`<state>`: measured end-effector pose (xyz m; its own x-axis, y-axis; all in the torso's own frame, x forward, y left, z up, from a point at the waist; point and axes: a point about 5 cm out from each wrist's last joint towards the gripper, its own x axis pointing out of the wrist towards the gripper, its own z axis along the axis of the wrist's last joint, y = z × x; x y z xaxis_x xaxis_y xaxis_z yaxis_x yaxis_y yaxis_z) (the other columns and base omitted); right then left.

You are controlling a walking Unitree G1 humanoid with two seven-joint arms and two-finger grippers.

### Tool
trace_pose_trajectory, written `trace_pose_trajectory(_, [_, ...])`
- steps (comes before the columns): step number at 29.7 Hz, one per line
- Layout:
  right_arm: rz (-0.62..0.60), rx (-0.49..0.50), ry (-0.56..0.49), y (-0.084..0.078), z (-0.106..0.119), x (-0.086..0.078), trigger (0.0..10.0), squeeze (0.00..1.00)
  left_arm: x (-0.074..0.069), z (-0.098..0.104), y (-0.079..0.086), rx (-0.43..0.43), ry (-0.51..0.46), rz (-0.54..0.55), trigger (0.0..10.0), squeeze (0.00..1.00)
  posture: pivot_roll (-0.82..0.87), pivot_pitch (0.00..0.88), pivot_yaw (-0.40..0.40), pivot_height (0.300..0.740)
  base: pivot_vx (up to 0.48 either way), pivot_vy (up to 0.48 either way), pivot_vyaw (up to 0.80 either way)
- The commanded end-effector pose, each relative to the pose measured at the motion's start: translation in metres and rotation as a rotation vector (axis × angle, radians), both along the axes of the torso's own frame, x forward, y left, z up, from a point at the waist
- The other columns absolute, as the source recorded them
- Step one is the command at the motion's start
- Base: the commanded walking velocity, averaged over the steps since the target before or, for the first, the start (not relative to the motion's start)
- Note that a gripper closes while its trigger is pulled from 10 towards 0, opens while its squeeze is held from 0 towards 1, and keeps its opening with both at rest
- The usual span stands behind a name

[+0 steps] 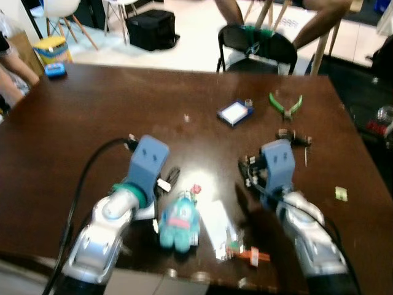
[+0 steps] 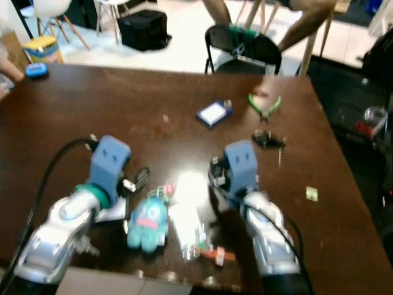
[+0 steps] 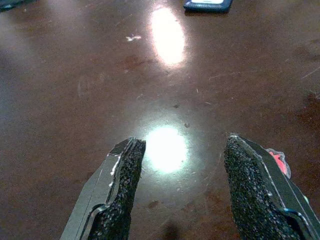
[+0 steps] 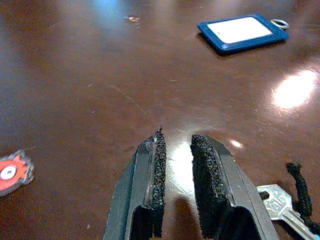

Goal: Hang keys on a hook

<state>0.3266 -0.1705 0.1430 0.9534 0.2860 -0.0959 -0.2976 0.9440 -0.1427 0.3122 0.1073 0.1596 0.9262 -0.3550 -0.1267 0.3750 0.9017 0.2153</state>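
A silver key (image 4: 278, 205) on a black cord lies on the dark wooden table (image 1: 92, 117), just beside my right gripper (image 4: 178, 136). That gripper hovers low over the table, its fingers a narrow gap apart with nothing between them. My left gripper (image 3: 183, 141) is open wide above bare tabletop, with a red charm (image 3: 278, 161) at one finger's side. A teal plush keychain (image 1: 179, 222) lies between my two arms near the front edge. A second dark key bunch (image 1: 293, 138) sits farther back on the right.
A blue tag (image 1: 235, 112) and green pliers (image 1: 285, 104) lie toward the table's far side. An orange tag (image 1: 252, 255) sits at the front edge. A black chair (image 1: 258, 46) and a person's legs are beyond the table.
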Motion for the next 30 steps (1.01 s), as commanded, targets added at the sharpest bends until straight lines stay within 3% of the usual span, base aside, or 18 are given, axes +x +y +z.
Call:
trace_pose_trajectory(1, [-0.018,-0.027,0.002,-0.009,-0.002,0.000,10.0,0.00,0.001,-0.004,0.002,0.016,0.009,0.009,10.0,0.00,-0.14,0.111,0.138,0.740,0.000,0.000,0.00])
trace_pose_trajectory(4, [-0.023,-0.101,-0.019,-0.020,0.001,-0.001,10.0,0.00,0.003,-0.003,0.001,0.010,0.010,0.007,10.0,0.00,-0.15,0.114,0.144,0.740,0.000,0.000,0.00])
trace_pose_trajectory(7, [-0.077,-0.236,-0.011,-0.053,0.002,-0.006,10.0,0.00,0.005,-0.003,0.000,0.007,0.027,-0.015,10.0,0.00,-0.16,0.122,0.152,0.740,0.000,0.000,0.00])
trace_pose_trajectory(15, [-0.098,-0.240,0.003,-0.066,0.002,-0.006,10.0,0.00,0.006,-0.006,-0.002,0.004,0.024,-0.031,10.0,0.00,-0.16,0.121,0.158,0.740,0.000,0.000,0.00])
trace_pose_trajectory(21, [-0.035,-0.198,0.034,-0.056,-0.003,-0.003,10.0,0.00,0.005,-0.007,-0.003,-0.001,0.023,-0.030,10.0,0.00,-0.15,0.118,0.155,0.740,0.000,0.000,0.00])
trace_pose_trajectory(23, [0.019,-0.200,0.058,-0.052,-0.007,-0.004,10.0,1.00,0.004,-0.007,-0.002,0.000,0.024,-0.024,10.0,0.00,-0.15,0.116,0.151,0.740,0.000,0.000,0.00])
trace_pose_trajectory(30, [0.031,-0.230,0.088,-0.055,-0.011,-0.007,10.0,1.00,0.003,-0.009,-0.001,0.002,0.026,-0.020,10.0,0.00,-0.15,0.114,0.152,0.740,0.000,0.000,0.00])
